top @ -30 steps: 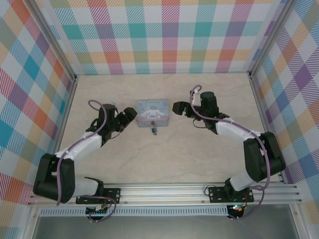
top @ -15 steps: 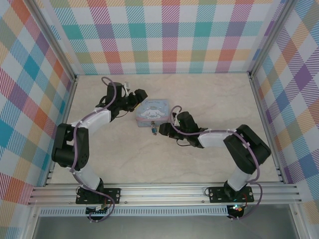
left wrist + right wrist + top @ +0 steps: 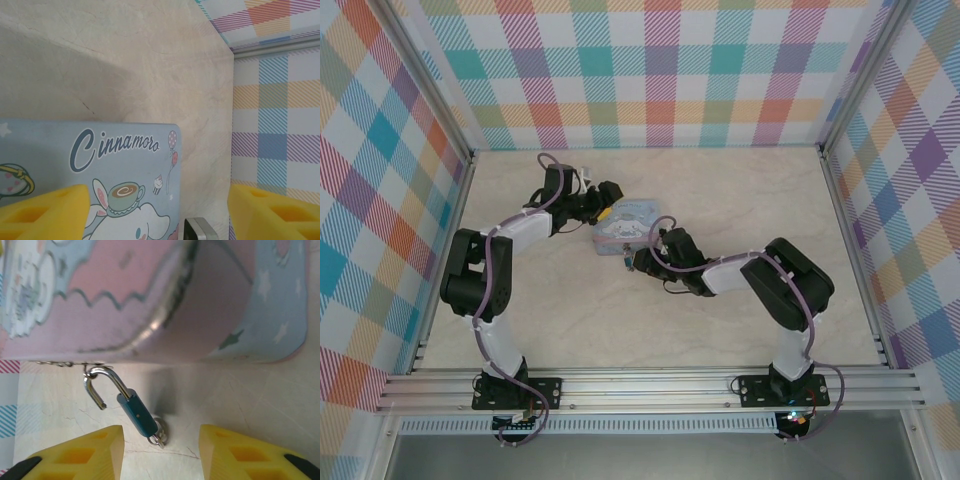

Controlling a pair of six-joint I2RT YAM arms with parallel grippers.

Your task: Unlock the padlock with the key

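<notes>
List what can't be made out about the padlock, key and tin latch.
- key: in the right wrist view there is just a small ring at the lower end of the padlock; the blade is hidden or too small to tell.
- padlock, top external: too small, crowded by the right gripper.
- latch of the tin: left wrist view, cut off by the bottom edge.

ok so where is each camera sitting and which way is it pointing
Top external: above and behind the bases, looking down on the table; left arm and right arm both reach to the tin.
Left wrist: low over the tin's lid, facing the plaid wall; the left fingers sit at the bottom corners.
Right wrist: looks at the tin's side and the teal padlock, just ahead of the open right fingers.
Shared: all three see the tin.
</notes>
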